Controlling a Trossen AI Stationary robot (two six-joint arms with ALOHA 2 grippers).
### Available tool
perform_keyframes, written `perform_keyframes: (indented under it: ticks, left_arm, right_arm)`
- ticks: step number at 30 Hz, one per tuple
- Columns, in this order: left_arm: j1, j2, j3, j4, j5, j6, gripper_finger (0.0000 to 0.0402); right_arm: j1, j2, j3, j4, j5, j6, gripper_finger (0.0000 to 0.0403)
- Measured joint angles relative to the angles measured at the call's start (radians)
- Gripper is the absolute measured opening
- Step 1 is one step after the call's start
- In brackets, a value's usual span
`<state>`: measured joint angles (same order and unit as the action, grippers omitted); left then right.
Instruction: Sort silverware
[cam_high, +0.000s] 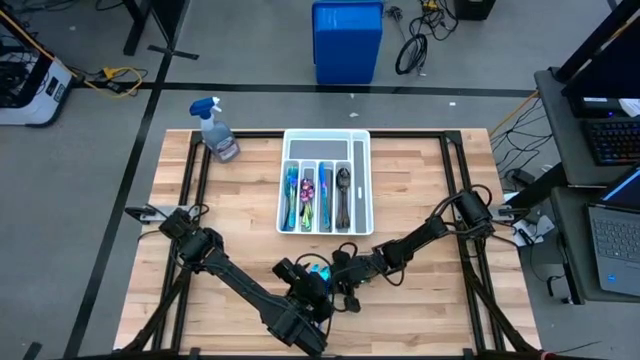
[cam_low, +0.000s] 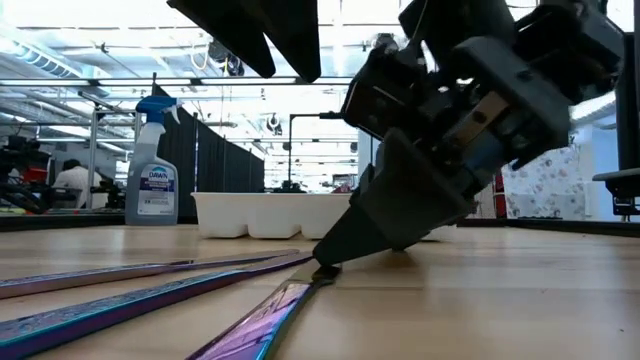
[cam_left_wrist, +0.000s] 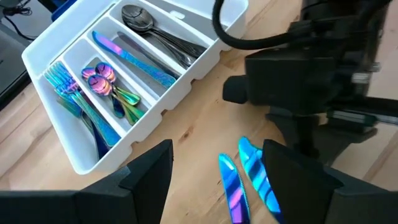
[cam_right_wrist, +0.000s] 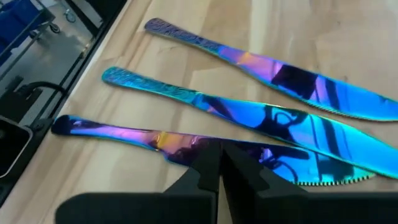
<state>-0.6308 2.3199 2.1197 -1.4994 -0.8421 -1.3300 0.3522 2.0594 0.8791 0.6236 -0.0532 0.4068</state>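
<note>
Three iridescent blue knives (cam_right_wrist: 249, 112) lie flat side by side on the wooden table near its near edge (cam_high: 318, 266). My right gripper (cam_right_wrist: 221, 155) is shut, and its tips are down on the nearest knife (cam_right_wrist: 143, 137). The low view shows the tips (cam_low: 325, 268) at table level. My left gripper (cam_left_wrist: 217, 180) is open and hovers above the knives, with two of them (cam_left_wrist: 249, 177) showing between its fingers. The white tray (cam_high: 362, 180) holds teal forks (cam_left_wrist: 68, 93), small rainbow spoons (cam_left_wrist: 102, 78), one knife (cam_left_wrist: 130, 56) and dark spoons (cam_left_wrist: 149, 28). My right gripper's shut fingertips meet the nearest knife on the blade, past the handle. They slant down from above and lie across the knife. The knife rests flat on the table. I cannot tell whether the fingers only press on it or grip it.
A spray bottle (cam_high: 218, 130) stands at the far left of the table beside the tray. Both arms crowd the near middle of the table, their grippers close together. Bare wood (cam_high: 430, 190) lies to the tray's right. A blue bin (cam_high: 347, 40) stands on the floor beyond the table.
</note>
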Motion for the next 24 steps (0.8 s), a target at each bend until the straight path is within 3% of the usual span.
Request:
perform_keyframes:
  ticks: [15, 24]
  left_arm:
    - [0.0, 0.0, 0.0, 0.0, 0.002, 0.0, 0.0233]
    - [0.008, 0.0, 0.0, -0.001, 0.037, -0.027, 0.0233]
  right_arm:
    - [-0.116, 0.002, -0.001, 0.014, -0.005, -0.034, 0.0]
    - [-0.097, -0.02, -0.004, 0.045, 0.015, -0.052, 0.0]
